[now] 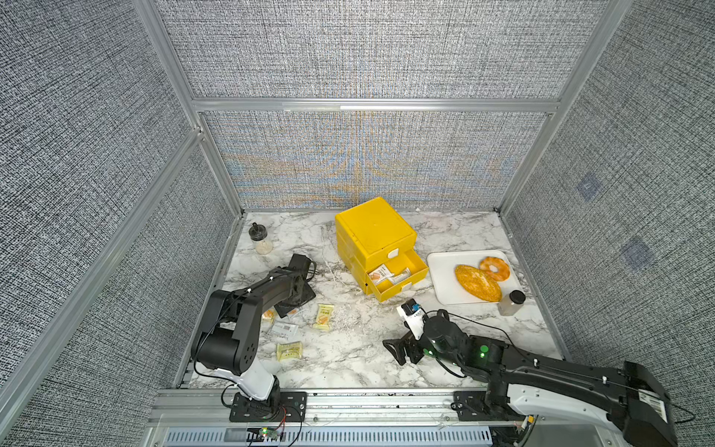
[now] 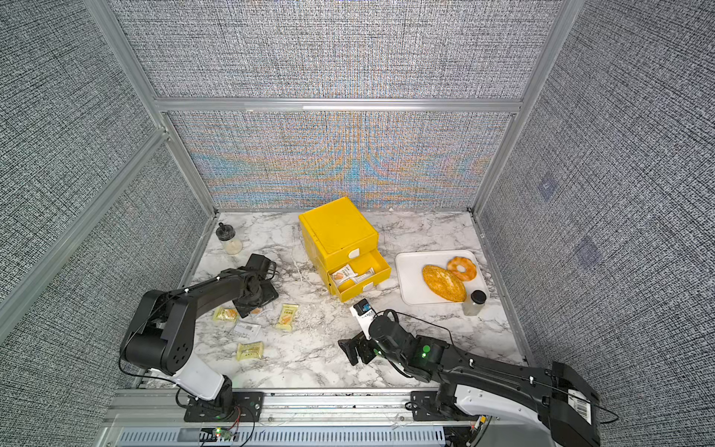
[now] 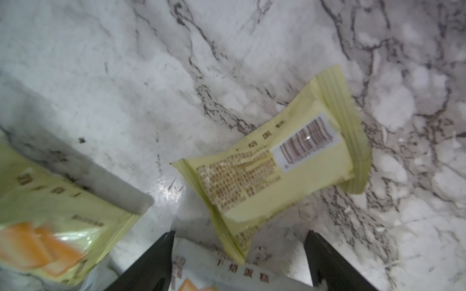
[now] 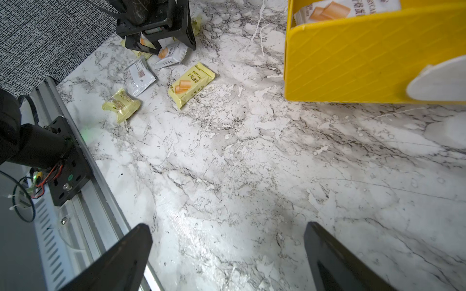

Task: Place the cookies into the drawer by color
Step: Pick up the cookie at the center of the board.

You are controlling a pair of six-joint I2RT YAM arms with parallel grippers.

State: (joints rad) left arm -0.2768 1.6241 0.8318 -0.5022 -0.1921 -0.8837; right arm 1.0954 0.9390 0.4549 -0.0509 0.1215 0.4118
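Cookies (image 1: 323,316) are scattered on the surface (image 1: 367,348) by the left claw (image 3: 239,235), which is spread wide around a white packet (image 3: 227,273) and not squeezing it. A couple of white ones sit in the open bottom drawer (image 1: 387,295). The right claw (image 4: 227,226) gapes wide and empty.

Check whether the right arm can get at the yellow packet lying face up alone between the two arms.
Probably yes. The right hand is open and empty, with only bare marble table between it and the yellow packet. The left hand is down around a white packet just beyond the yellow one, so it should not interfere.
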